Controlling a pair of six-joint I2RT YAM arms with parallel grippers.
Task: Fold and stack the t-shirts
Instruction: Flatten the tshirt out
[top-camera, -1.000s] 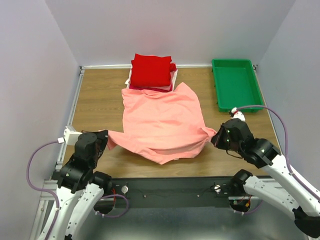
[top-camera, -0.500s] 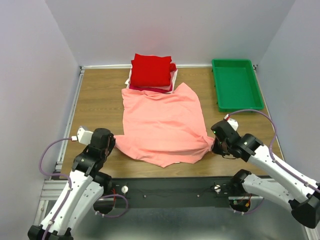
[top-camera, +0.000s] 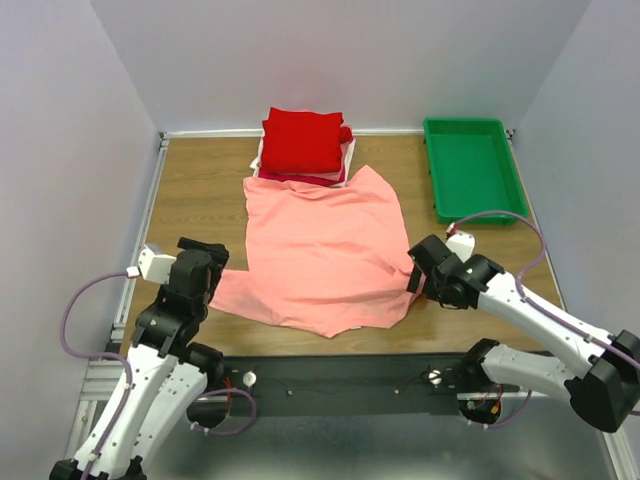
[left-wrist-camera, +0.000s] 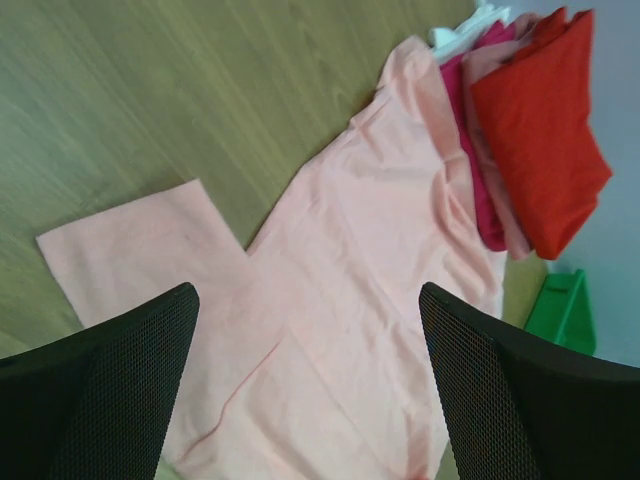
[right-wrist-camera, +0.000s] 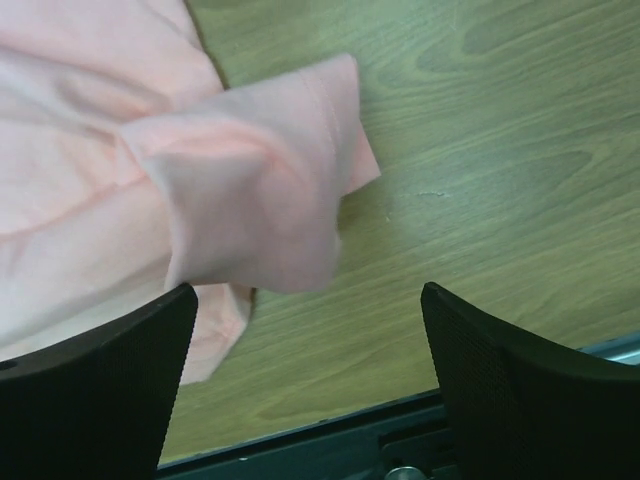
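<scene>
- The salmon-pink t-shirt (top-camera: 325, 250) lies spread out in the middle of the wooden surface (top-camera: 195, 190), mostly flat, with its near hem uneven.
- Its far edge reaches the folded pile at the back. The red t-shirt (top-camera: 303, 140) sits on top there, with magenta and white edges peeking out underneath.
- The left hand (top-camera: 205, 272) is at the shirt's left sleeve with its fingers spread wide and nothing in them. In the left wrist view the sleeve lies flat on the wood below them.
- The right hand (top-camera: 420, 272) is at the opposite sleeve, also wide open and gripping nothing.
- From the right wrist view that sleeve is bunched and folded over on itself, just let go and still falling to the wood between the two dark fingers.
- The green tray (top-camera: 473, 170) sits at the far right corner, well apart from the shirt.
</scene>
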